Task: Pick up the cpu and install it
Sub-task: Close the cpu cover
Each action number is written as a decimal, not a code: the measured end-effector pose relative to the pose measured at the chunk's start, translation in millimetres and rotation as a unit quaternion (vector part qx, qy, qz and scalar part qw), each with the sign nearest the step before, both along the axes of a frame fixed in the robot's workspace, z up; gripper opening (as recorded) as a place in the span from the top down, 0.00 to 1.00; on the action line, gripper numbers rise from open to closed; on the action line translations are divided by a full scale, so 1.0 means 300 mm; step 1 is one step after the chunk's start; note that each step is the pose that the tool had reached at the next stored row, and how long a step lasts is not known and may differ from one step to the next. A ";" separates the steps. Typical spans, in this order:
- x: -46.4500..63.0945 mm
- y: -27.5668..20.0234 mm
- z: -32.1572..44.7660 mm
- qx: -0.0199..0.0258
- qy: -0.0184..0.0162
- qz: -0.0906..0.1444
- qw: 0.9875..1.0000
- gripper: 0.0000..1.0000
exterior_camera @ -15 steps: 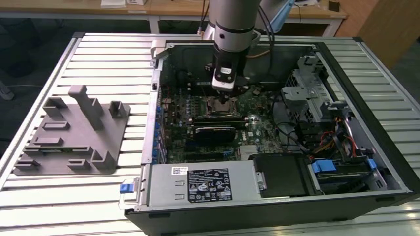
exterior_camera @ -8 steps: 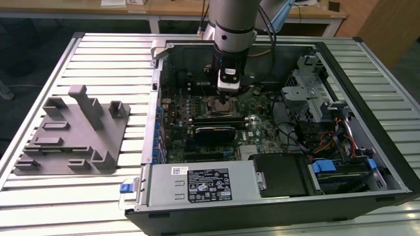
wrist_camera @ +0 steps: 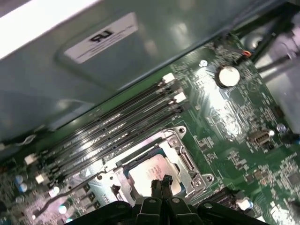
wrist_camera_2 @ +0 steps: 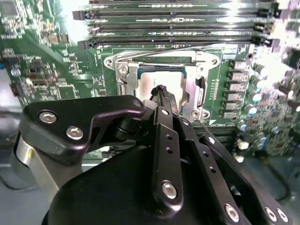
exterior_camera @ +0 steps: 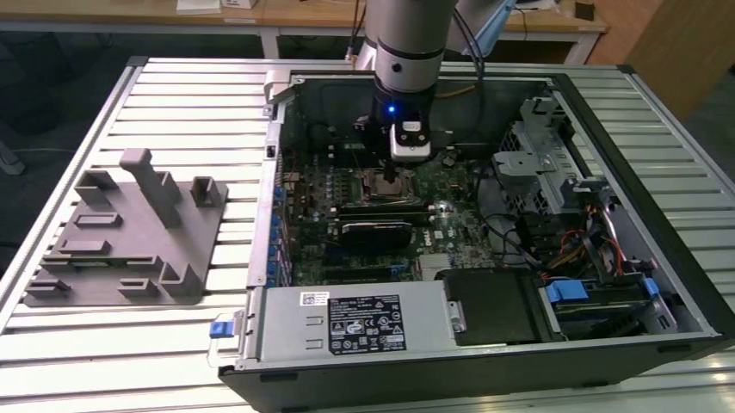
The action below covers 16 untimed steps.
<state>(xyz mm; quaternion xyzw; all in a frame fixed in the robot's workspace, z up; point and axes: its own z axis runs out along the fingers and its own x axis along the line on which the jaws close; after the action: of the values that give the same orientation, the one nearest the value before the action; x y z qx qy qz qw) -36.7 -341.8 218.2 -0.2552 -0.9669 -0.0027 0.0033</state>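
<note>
Three views of one moment.

**Exterior view:** the arm (exterior_camera: 404,52) reaches straight down into an open computer case (exterior_camera: 271,215). The case lies on its side on a slatted metal worktop (exterior_camera: 172,95), so the motherboard (exterior_camera: 460,224) faces up to the tool. A grey holder block (exterior_camera: 126,232) stands apart on the worktop, at the exterior view's left. Wooden desks (exterior_camera: 287,13) line the room behind.

**Second wrist view:** the cpu (wrist_camera_2: 150,79) lies flat inside the socket frame (wrist_camera_2: 124,75), beside the memory slots (wrist_camera_2: 178,28). The jaws are together with nothing between them, their tips over the chip's metal top. We cannot tell whether they touch it.

**First wrist view:** the cpu (wrist_camera: 150,171) sits level and square within its frame (wrist_camera: 185,159), so we judge it set in place. A coin cell (wrist_camera: 228,76) marks the board nearby.
</note>
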 end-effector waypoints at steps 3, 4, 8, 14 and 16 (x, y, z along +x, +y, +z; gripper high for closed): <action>0.000 0.000 -0.002 0.000 0.000 0.028 1.000 0.89; 0.000 0.000 -0.002 0.000 0.000 0.037 0.999 0.89; 0.000 0.000 -0.004 0.002 0.000 0.059 0.998 0.89; 0.000 0.000 -0.007 0.007 -0.004 0.091 0.996 0.89; 0.000 0.000 -0.007 0.009 -0.005 0.103 0.995 0.89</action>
<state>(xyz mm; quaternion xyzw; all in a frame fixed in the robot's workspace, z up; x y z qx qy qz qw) -36.7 -341.8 216.0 -0.1546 -0.9879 -0.0129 0.0008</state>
